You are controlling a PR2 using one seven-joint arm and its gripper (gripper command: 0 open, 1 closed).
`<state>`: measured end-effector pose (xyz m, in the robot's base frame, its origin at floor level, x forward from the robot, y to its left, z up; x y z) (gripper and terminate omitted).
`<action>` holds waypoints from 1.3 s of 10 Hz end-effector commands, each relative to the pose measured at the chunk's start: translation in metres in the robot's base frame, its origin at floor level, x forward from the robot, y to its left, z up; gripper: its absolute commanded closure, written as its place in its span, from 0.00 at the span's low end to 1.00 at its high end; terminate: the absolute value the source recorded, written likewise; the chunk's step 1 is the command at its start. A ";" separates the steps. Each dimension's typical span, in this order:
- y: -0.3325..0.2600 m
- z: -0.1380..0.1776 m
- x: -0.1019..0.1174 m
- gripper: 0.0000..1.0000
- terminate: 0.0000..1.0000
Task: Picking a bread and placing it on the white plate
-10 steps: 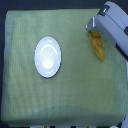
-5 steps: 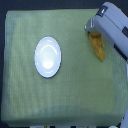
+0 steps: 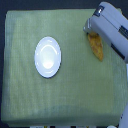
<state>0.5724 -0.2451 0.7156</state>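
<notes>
A: Exterior view: pincer (image 3: 93, 31) sits at the top end of the bread (image 3: 96, 46), arm body coming in from the upper corner on the exterior view's right.

B: Clenched or released?

A: Cannot tell. The grey housing hides the fingertips, and contact with the bread is unclear at this resolution.

B: Bread position?

A: Directly below the pincer, lying flat on the green worktop (image 3: 75, 100), long axis running away from the pincer toward the bottom of the frame. Its upper end is tucked under the pincer housing.

B: Plate?

A: White plate (image 3: 48, 57) is well apart from the pincer, off toward the exterior view's left and slightly lower. Nothing on it. Bread and plate not touching, open cloth between them.
</notes>
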 end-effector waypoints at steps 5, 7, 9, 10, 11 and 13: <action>-0.017 0.014 0.010 1.00 0.00; -0.017 0.016 0.009 1.00 0.00; -0.019 0.019 0.005 1.00 0.00; -0.019 0.022 0.002 1.00 0.00; -0.019 0.029 -0.002 1.00 0.00; -0.006 0.070 -0.019 1.00 0.00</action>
<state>0.5749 -0.2638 0.7377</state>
